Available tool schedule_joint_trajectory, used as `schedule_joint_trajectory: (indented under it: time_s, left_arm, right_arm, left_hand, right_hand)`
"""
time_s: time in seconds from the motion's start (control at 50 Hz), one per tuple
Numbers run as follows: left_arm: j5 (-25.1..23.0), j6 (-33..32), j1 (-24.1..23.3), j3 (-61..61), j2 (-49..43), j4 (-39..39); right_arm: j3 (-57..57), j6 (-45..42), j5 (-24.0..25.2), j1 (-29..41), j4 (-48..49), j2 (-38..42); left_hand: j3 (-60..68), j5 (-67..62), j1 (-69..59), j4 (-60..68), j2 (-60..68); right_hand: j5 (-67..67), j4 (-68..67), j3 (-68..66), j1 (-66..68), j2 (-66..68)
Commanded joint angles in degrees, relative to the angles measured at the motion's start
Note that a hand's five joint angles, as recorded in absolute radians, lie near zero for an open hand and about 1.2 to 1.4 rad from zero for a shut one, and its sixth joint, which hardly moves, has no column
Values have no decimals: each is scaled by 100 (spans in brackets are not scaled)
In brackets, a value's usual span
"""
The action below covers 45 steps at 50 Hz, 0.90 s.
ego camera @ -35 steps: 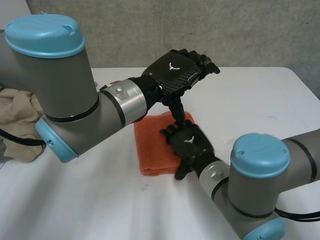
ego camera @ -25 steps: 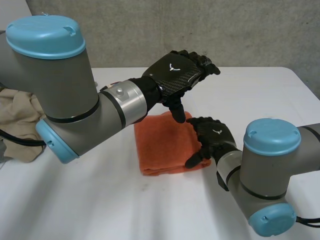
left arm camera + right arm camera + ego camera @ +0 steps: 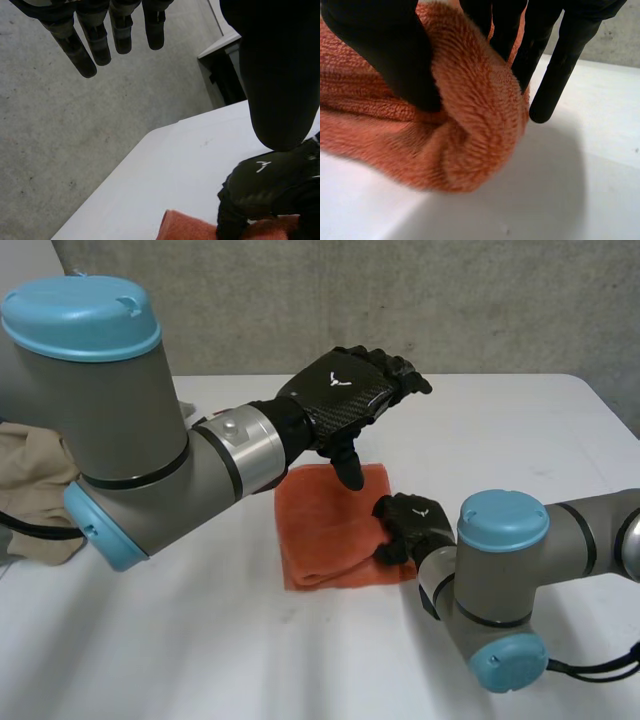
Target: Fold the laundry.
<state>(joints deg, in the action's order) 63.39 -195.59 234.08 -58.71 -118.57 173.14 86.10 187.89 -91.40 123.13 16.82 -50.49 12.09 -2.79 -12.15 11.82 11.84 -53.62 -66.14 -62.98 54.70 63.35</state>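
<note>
Orange towel [image 3: 325, 530] right edge pinched in right hand [image 3: 408, 524]; left hand [image 3: 345, 390] hovers above towel, relaxed, empty.

The head camera sits high between and behind the arms, facing down and forward over the white tabletop [image 3: 500, 430] to the concrete wall [image 3: 300, 300] on the far side. The left wrist camera, up above the tabletop, looks past the left hand [image 3: 75, 45] toward that wall. It shares the right hand [image 3: 270, 185] and orange towel [image 3: 185, 227] with the head view. The right wrist camera sits very near the towel's right edge, low over the tabletop.
</note>
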Motion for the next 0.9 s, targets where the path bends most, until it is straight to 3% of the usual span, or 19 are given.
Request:
schedule_joint_trajectory:
  time_s: [0.02, 0.16, 0.24, 0.36, 0.52, 0.78, 0.9]
  left_arm:
    - [-28, 21, 67, -149, 132, 54]
    - [-99, 91, 155, -202, 264, 133]
    - [-108, 153, 208, -176, 325, 133]
    - [-108, 241, 287, -167, 378, 133]
    - [-116, 241, 331, -158, 352, 115]
    - [-81, 258, 234, -17, 202, 54]
    - [-72, 258, 155, 18, 193, 27]
  right_arm:
    - [-366, -200, 113, -166, 181, 189]
    - [-1235, -473, 61, -561, 260, 540]
    - [-2245, -526, -246, -974, 155, 1049]
    - [-4564, -569, -897, -1677, -688, 2191]
    - [-7791, -613, -1100, -2565, -1972, 3783]
    - [-7705, -640, -924, -3725, -1507, 4003]
    - [-7626, -631, -467, -3910, -1471, 4118]
  left_hand:
    - [-209, 279, 215, -182, -184]
    - [-209, 279, 215, -182, -184]
    - [-209, 279, 215, -182, -184]
    - [-209, 279, 215, -182, -184]
    - [-209, 279, 215, -182, -184]
    - [-209, 279, 215, -182, -184]
    - [-209, 279, 215, -182, -184]
  right_hand:
    - [-1638, -1386, -1702, 2530, 1665]
    - [-1638, -1386, -1702, 2530, 1665]
    - [-1638, -1386, -1702, 2530, 1665]
    - [-1638, -1386, -1702, 2530, 1665]
    - [-1638, -1386, -1702, 2530, 1665]
    - [-1638, -1386, -1702, 2530, 1665]
    - [-1638, -1386, -1702, 2530, 1665]
